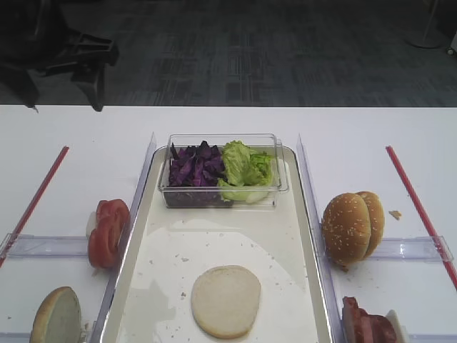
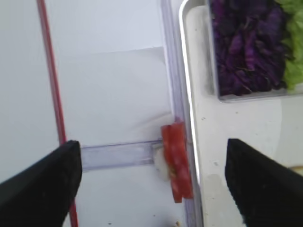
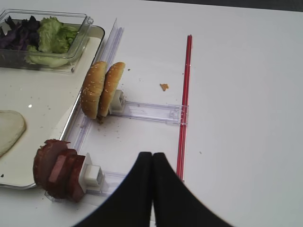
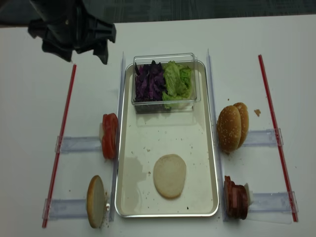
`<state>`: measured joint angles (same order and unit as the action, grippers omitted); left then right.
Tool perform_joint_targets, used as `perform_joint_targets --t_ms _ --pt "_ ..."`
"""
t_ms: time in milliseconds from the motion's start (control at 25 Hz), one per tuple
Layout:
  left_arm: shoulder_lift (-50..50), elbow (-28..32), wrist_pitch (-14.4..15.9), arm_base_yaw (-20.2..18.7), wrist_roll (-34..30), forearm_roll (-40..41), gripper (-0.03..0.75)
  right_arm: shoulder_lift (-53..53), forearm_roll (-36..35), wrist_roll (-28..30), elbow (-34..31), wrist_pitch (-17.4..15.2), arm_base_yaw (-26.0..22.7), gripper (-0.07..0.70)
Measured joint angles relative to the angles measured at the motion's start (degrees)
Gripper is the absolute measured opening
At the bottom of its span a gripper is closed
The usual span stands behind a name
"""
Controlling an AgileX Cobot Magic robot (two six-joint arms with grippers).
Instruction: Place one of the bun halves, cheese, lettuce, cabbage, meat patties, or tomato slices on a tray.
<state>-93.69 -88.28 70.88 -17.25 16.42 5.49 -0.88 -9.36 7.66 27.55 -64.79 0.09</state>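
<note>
A pale bun half (image 4: 170, 176) lies flat on the tray (image 4: 128, 202), near its front end. The left gripper (image 2: 151, 184) hangs well beyond the tomato slices (image 2: 177, 161) with jaws wide apart, holding nothing. The right gripper (image 3: 152, 158) is partly open and empty beside the meat patties (image 3: 59, 168).

The tray (image 4: 126, 197) is lying in the middle of the surface (image 4: 29, 123). A bun half (image 4: 170, 176) is resting flat on the tray's floor toward the near end. A tub (image 4: 164, 58) is sitting at the far end, holding the cabbage (image 4: 145, 84) on its left and the lettuce (image 4: 177, 81) on its right. Left of the tray, the tomato slices (image 4: 109, 135) are standing on edge, with another bun half (image 4: 96, 201) nearer. Right of it, the seeded buns (image 4: 232, 126) are standing beyond the meat patties (image 4: 236, 198).
</note>
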Motion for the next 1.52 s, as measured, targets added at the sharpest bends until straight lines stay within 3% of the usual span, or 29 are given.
perform_joint_targets --t_ms 280,480,840,1320,1520 --pt "0.0 0.0 0.0 8.58 -2.03 3.71 0.568 0.0 0.0 0.0 0.0 0.0 0.0 0.364" --pt "0.0 0.0 0.0 12.34 -5.72 4.81 0.568 0.0 0.0 0.0 0.0 0.0 0.0 0.364" --pt "0.0 0.0 0.0 14.87 -8.57 4.9 0.568 0.0 0.0 0.0 0.0 0.0 0.0 0.364" --pt "0.91 0.0 0.0 15.22 -9.7 1.59 0.566 0.0 0.0 0.0 0.0 0.0 0.0 0.364" --pt "4.15 3.23 0.0 15.32 -9.93 1.59 0.566 0.0 0.0 0.0 0.0 0.0 0.0 0.364"
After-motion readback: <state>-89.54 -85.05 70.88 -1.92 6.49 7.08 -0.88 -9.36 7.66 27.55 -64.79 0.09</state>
